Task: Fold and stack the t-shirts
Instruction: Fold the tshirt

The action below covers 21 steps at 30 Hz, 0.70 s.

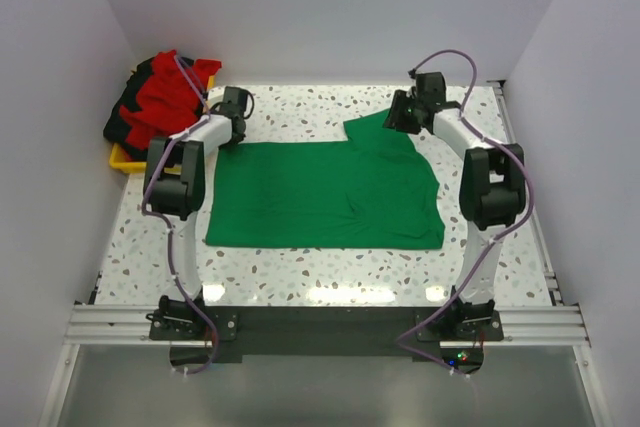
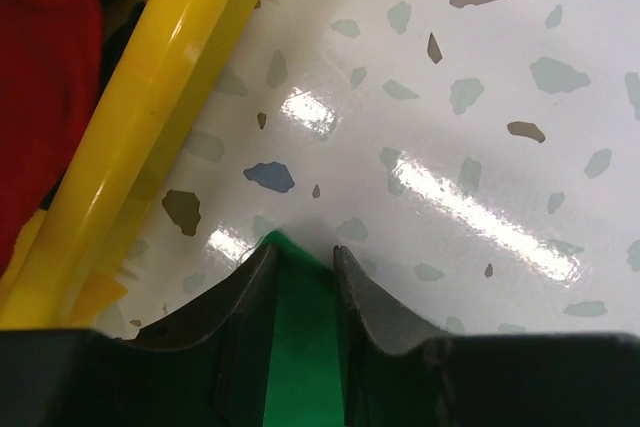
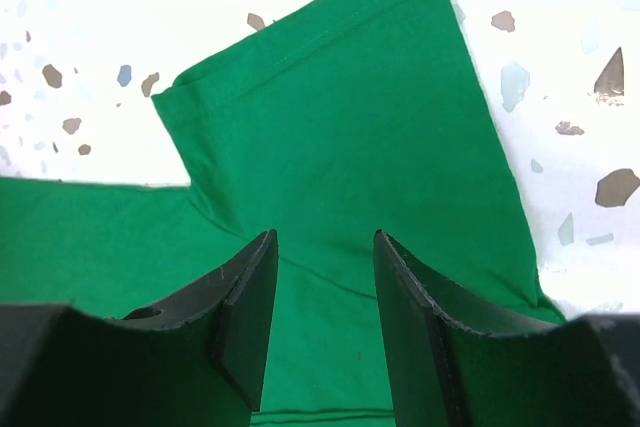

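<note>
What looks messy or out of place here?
The red and black clothes spill in a heap over the yellow plastic tray at the far left. The green t-shirt lies flat, only one sleeve sticking out.

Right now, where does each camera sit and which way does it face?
Top external: above and behind, looking down on table, green t-shirt, left arm and right arm.
Left wrist: on left arm, fingers at the shirt's corner beside yellow bin.
Right wrist: on right arm, fingers over a sleeve.
All three share the green t-shirt.
</note>
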{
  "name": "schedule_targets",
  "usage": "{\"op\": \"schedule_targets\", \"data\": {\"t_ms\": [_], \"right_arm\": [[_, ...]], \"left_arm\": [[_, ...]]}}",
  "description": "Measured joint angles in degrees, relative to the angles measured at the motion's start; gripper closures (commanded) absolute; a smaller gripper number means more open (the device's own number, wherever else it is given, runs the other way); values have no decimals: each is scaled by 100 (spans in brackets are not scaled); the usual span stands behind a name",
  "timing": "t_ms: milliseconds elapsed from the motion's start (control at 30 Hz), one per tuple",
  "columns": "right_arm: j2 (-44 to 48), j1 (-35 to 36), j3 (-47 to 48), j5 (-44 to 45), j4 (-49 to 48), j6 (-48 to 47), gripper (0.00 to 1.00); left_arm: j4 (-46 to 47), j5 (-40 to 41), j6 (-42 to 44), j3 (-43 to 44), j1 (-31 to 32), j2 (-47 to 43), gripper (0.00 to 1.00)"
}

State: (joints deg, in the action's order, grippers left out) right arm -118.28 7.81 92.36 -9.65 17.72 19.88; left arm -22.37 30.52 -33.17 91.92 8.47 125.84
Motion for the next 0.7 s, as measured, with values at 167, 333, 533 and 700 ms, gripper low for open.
{"op": "schedule_targets", "data": {"t_ms": [167, 333, 533, 700], "right_arm": [[-199, 0, 223, 61, 111, -74, 52], [-494, 0, 730, 264, 227, -184, 51], [-1012, 0, 1464, 564, 374, -302, 51], [-1574, 0, 2044, 750, 540, -345, 51]], "left_arm": [[2, -4, -2, 28, -9, 42, 73], [4, -4, -2, 28, -11, 48, 79], [11, -4, 4, 28, -11, 48, 82], [48, -11, 48, 20, -11, 48, 82]]}}
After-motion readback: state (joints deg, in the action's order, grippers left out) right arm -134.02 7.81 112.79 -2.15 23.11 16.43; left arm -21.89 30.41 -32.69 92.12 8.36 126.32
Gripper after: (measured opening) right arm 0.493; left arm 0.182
